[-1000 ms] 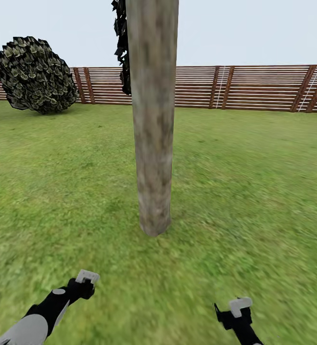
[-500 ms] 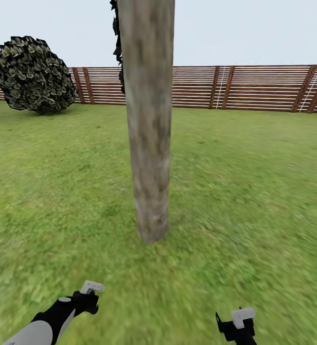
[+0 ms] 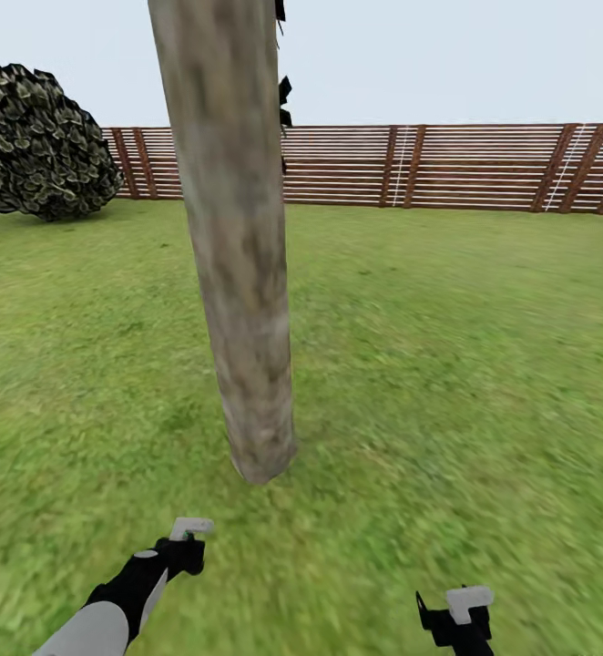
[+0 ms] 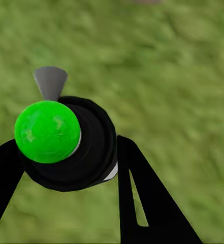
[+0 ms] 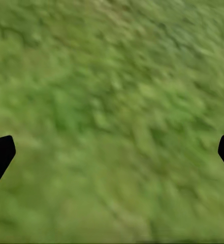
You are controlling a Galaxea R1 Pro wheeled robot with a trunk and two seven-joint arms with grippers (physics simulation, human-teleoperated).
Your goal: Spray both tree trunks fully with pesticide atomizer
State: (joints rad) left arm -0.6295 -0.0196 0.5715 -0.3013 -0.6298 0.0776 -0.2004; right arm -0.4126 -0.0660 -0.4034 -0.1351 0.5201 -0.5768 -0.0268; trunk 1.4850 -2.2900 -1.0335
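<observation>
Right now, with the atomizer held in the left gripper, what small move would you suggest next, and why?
Probably raise the left gripper and turn the atomizer toward the tree trunk. In the left wrist view the gripper looks down at the lawn, while the trunk stands close ahead in the head view.

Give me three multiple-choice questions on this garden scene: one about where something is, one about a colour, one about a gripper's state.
1. Where is the round dark bush?
A. By the fence, left of the tree trunk
B. Right of the trunk
C. Between the grippers

2. What colour is the atomizer's round top?
A. White
B. Green
C. Yellow

3. How is the right gripper?
A. Shut on a bottle
B. Shut on a branch
C. Open over grass

Answers: 1 A, the bush sits at the fence, left of the tree trunk. 2 B, the atomizer has a bright green ball. 3 C, the right gripper has its fingers wide apart, with just lawn between.
</observation>
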